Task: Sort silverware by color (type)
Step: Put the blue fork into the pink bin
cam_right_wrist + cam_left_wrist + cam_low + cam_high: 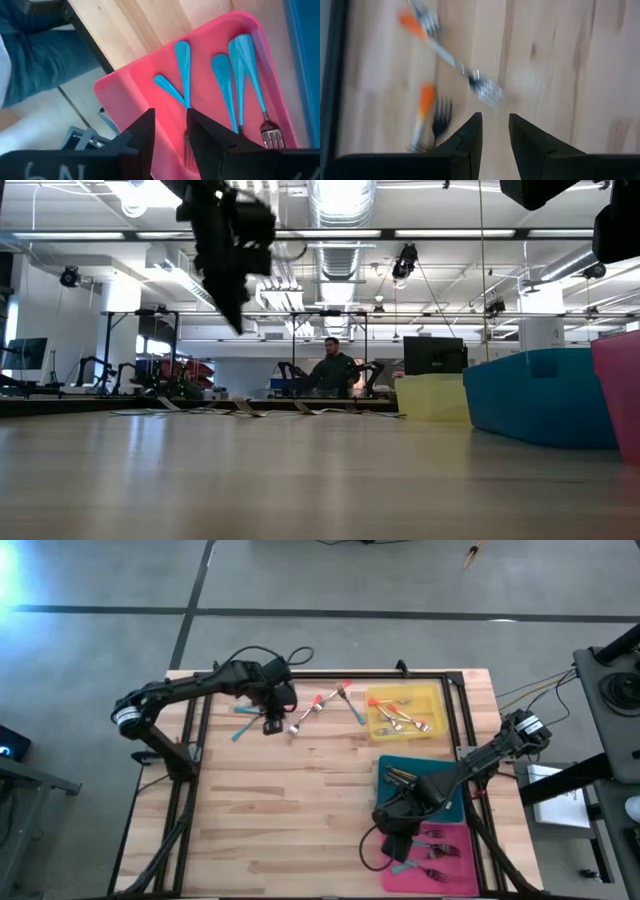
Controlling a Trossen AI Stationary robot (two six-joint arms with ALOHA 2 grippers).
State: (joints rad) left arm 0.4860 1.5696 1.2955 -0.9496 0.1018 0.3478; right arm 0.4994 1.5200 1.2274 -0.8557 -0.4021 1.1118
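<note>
Over the pink tray (462, 862) at the table's 5 o'clock corner, we see the right gripper (398, 843) hanging w/ its fingers (142, 131) spread a little and nothing pinched between them. In the right wrist view teal-handled utensils (239, 75) lie inside that tray, approx. five handles fanned out, one fork head showing near the gripper. Just past it toward 3 o'clock sits the teal tray (392, 769) w/ a few gold-toned pieces (402, 777). The yellow tray (432, 692) at 1 o'clock holds red-orange-handled forks (400, 721).

Left gripper (272, 725) hovers at 11 o'clock above the loose pile; its fingers (470, 137) stand slightly apart, empty. Under it, the left wrist view shows a silver fork head (485, 89) and orange handles (425, 100), blurred. On the bare wood (280, 810) at 12 o'clock we count a few red-orange pieces (335, 697) still unsorted, plus teal-handled ones (243, 710) beside the left gripper. In the low view a person (333, 368) sits far behind the table.
</note>
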